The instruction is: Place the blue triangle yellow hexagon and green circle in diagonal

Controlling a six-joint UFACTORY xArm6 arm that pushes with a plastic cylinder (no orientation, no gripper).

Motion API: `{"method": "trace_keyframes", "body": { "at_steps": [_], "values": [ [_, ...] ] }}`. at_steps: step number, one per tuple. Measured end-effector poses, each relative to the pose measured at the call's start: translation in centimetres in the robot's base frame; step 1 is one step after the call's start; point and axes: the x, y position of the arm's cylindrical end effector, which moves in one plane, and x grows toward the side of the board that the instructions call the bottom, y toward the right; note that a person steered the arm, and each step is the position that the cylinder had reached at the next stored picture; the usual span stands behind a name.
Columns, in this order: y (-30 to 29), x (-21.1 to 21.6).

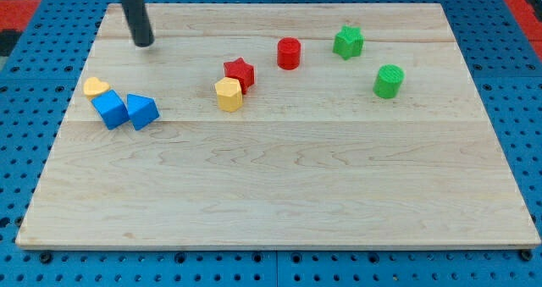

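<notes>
The tool, a bare rod gripping nothing, has its tip (145, 43) near the surface's (279, 194) top-left, behind the blue triangle (142, 111). Yellow hexagon (229, 94) sits mid-board, touching the red star (240, 71); green circle (389, 81) far right. Light, rigid blocks that likely slide easily; push flat faces squarely.

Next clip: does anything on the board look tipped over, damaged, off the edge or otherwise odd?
Nothing stands out. All eight blocks sit flat on the wooden board, none off its edge. The yellow hexagon touches the red star, and the blue triangle huddles with a blue block and yellow heart. My tip is behind them, touching nothing.
</notes>
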Motion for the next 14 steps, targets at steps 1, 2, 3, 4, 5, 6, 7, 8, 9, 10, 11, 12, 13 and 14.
{"method": "trace_keyframes", "body": {
  "at_steps": [1, 2, 3, 4, 5, 6, 7, 8, 9, 10, 11, 12, 13, 14],
  "values": [
    [-3.3, 2.3],
    [-1.2, 8.4],
    [1.6, 13.2],
    [1.6, 17.0],
    [3.4, 18.1],
    [2.9, 18.0],
    [2.8, 17.1],
    [4.9, 17.9],
    [7.9, 20.4],
    [6.7, 20.8],
    [4.1, 17.9],
    [9.0, 13.1],
    [12.3, 11.2],
    [14.7, 11.3]
  ]
}}
